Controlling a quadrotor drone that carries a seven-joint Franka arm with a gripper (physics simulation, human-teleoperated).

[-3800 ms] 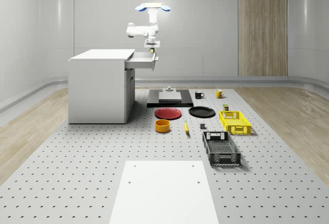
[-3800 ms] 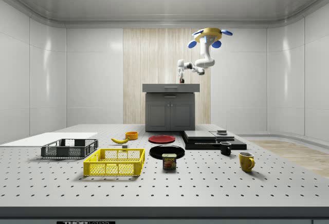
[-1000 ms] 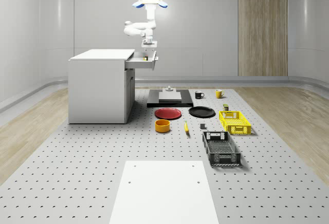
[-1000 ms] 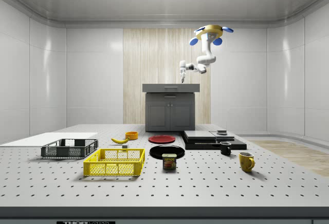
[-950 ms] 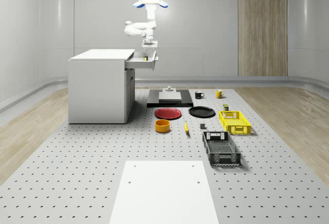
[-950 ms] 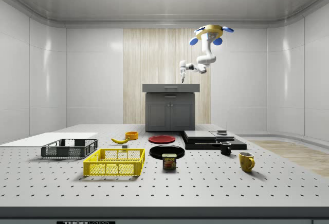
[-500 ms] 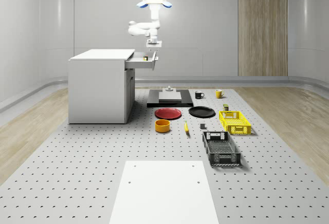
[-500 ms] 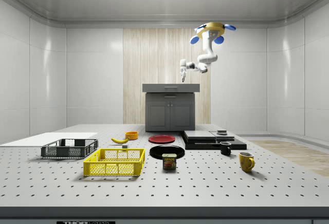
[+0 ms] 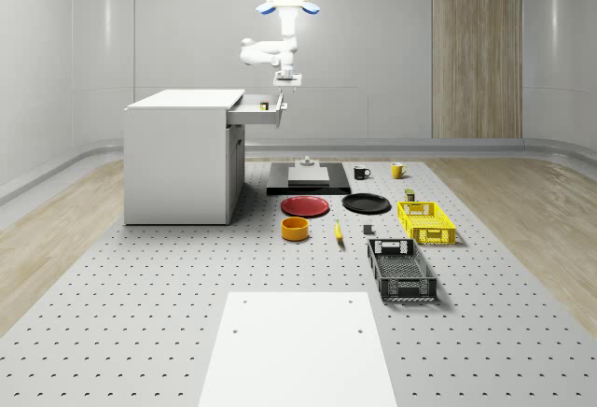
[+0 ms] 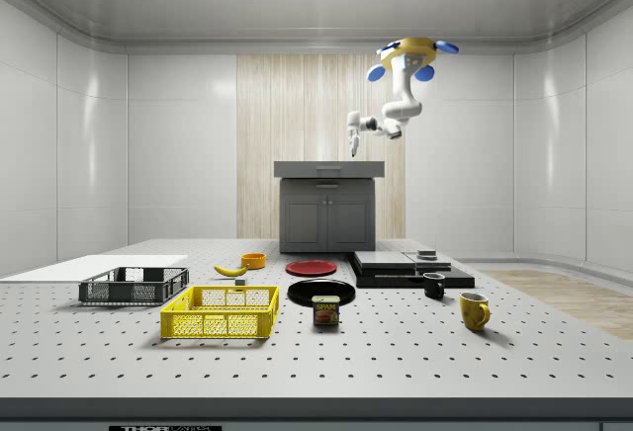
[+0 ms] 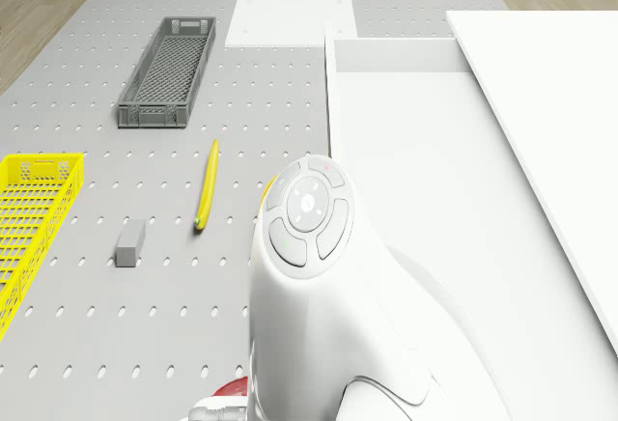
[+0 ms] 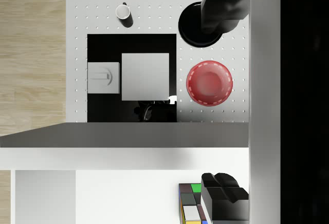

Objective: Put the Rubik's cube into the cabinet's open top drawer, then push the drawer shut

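The Rubik's cube (image 12: 189, 206) lies inside the white cabinet's (image 9: 177, 164) open top drawer (image 12: 123, 134), near the drawer's front wall. In the whole-scene view the cube (image 9: 264, 104) is a small yellow speck in the drawer (image 9: 256, 114). My drone (image 9: 288, 6) hovers above and just in front of the drawer's front edge. The gripper (image 9: 283, 86) hangs over that front edge, well above it. In the wrist view the gripper (image 12: 221, 100) is open and holds nothing, with one finger (image 12: 223, 203) beside the cube. In the side view the drone (image 10: 410, 50) is higher than the cabinet (image 10: 326, 214) and off to its right.
On the floor in front of the cabinet lie a red plate (image 9: 305, 205), a black plate (image 9: 366, 203), an orange bowl (image 9: 295, 229), a banana (image 9: 338, 231), a yellow crate (image 9: 425, 221) and a grey crate (image 9: 401, 270). A black platform (image 9: 308, 179) sits below the drawer.
The gripper let the cube go into the drawer, then rose. Since then drone and arm have shifted toward the whole-scene view's right, off the drawer's inside and over its front edge.
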